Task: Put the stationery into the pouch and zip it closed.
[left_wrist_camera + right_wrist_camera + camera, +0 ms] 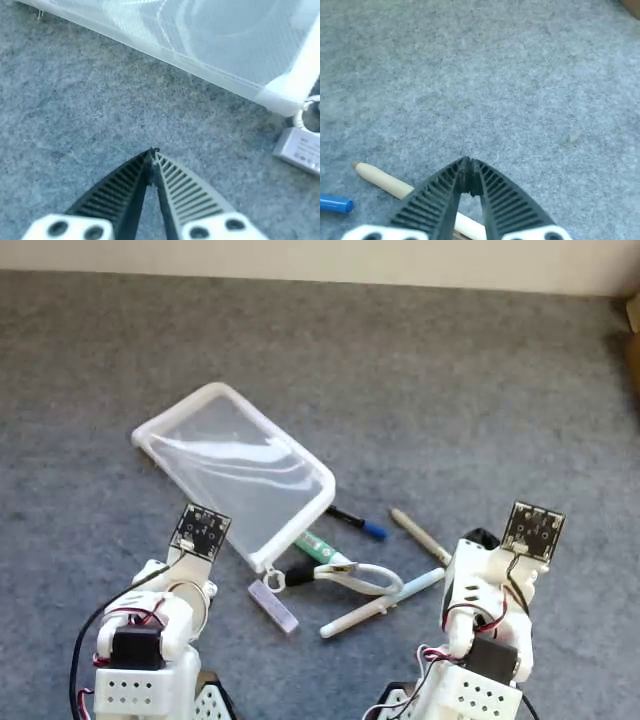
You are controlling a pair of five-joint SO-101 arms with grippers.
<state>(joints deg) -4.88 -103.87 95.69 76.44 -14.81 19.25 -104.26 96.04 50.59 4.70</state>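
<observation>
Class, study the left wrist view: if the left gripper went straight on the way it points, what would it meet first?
Probably the white edge of the pouch: the left gripper, shut, points at it across grey carpet. Depth is unclear; if tilted down, the tips might touch the carpet first.

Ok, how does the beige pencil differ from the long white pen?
The beige pencil is shorter and tan all over; the white pen is longer, with a pale blue end. They slant opposite ways. Both lie on the grey mat, outside the pouch.
</observation>
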